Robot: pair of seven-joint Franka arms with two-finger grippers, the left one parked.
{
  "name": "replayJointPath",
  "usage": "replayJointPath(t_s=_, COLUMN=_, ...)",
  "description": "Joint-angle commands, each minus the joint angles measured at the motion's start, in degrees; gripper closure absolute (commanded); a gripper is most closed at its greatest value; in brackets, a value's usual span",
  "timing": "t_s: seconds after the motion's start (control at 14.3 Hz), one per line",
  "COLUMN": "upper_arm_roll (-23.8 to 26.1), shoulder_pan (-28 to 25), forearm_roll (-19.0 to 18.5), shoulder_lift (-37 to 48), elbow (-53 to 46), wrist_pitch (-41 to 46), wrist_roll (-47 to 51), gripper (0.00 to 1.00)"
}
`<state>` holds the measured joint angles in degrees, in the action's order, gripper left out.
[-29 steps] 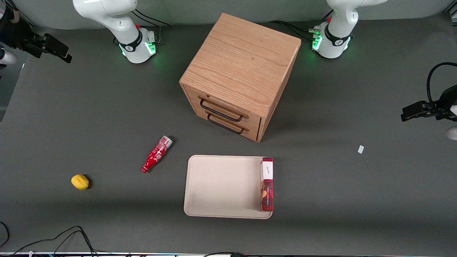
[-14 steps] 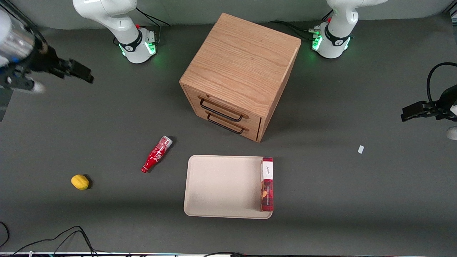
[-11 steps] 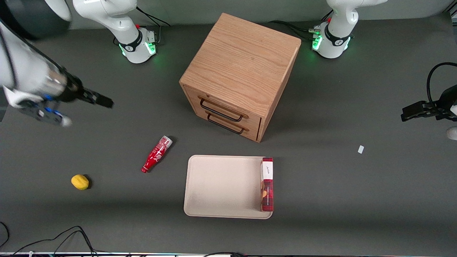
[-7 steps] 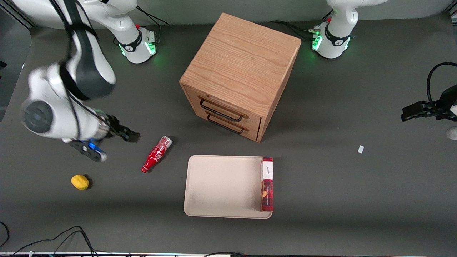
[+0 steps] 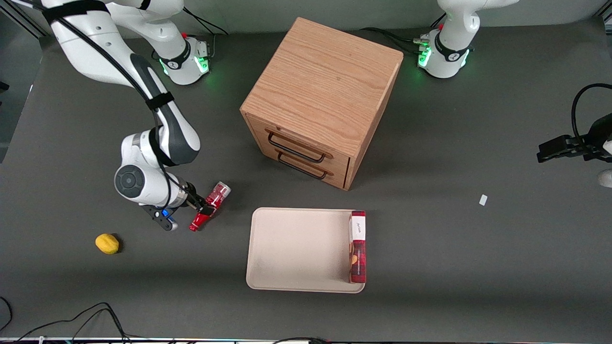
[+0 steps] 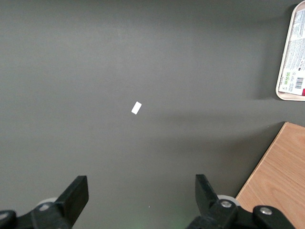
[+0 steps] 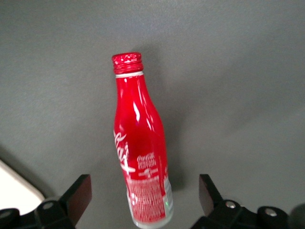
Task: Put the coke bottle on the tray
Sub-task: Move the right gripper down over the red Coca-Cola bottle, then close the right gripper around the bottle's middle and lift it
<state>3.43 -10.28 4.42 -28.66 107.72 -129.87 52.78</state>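
Note:
The red coke bottle [image 5: 218,192] lies on its side on the dark table, beside the beige tray [image 5: 296,248] toward the working arm's end. My right gripper [image 5: 203,208] hangs over the bottle's middle. In the right wrist view the bottle [image 7: 139,152] lies between the two fingers [image 7: 78,193], which stand wide apart and clear of it. The gripper [image 7: 144,193] is open and empty. A corner of the tray [image 7: 14,186] shows in that view.
A red plaid box [image 5: 358,246] lies in the tray along its edge toward the parked arm. A wooden drawer cabinet [image 5: 320,95] stands farther from the camera than the tray. A yellow lemon [image 5: 107,243] and a white scrap [image 5: 483,199] lie on the table.
The right arm has swung in from the table's end and come down over the coke bottle. The bottle, tray and box have not moved.

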Motion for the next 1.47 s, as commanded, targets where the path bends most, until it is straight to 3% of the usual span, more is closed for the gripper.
replayJointPath(t_s=0.0, upper_arm_roll=0.00, shoulder_pan=-0.44, forearm_roll=-1.34, shoulder_lift=-1.39, elbow=2.22, wrist_pitch=-6.08, wrist_roll=2.33, gripper=0.00)
replayJointPath(t_s=0.35, upper_arm_roll=0.17, shoulder_pan=-0.44, forearm_roll=-1.43, shoulder_lift=-3.68, elbow=5.83, wrist_pitch=-15.05, wrist_roll=2.59, gripper=0.03)
replayJointPath(t_s=0.42, upper_arm_roll=0.26, shoulder_pan=-0.44, forearm_roll=-2.13, shoulder_lift=-3.95, elbow=5.57, wrist_pitch=-15.07, wrist_roll=2.24, gripper=0.94)
replayJointPath(t_s=0.49, upper_arm_roll=0.95, shoulder_pan=-0.44, forearm_roll=-2.92, shoulder_lift=-4.04, elbow=5.22, wrist_pitch=-14.81, wrist_roll=2.50, gripper=1.00)
replayJointPath(t_s=0.77, upper_arm_roll=1.23, shoulder_pan=-0.44, forearm_roll=-3.19, shoulder_lift=-3.07, elbow=5.13, wrist_pitch=-13.93, wrist_roll=1.80, gripper=1.00)
replayJointPath(t_s=0.91, upper_arm_roll=1.23, shoulder_pan=-0.44, forearm_roll=-5.20, shoulder_lift=-1.50, elbow=3.56, wrist_pitch=-10.17, wrist_roll=1.71, gripper=1.00)
replayJointPath(t_s=1.19, upper_arm_roll=1.23, shoulder_pan=-0.27, forearm_roll=-6.09, shoulder_lift=4.04, elbow=-4.86, wrist_pitch=6.94, wrist_roll=-4.85, gripper=1.00)
replayJointPath(t_s=1.4, upper_arm_roll=1.23, shoulder_pan=-0.18, forearm_roll=-5.91, shoulder_lift=3.62, elbow=-19.59, wrist_pitch=24.34, wrist_roll=-16.35, gripper=1.00)
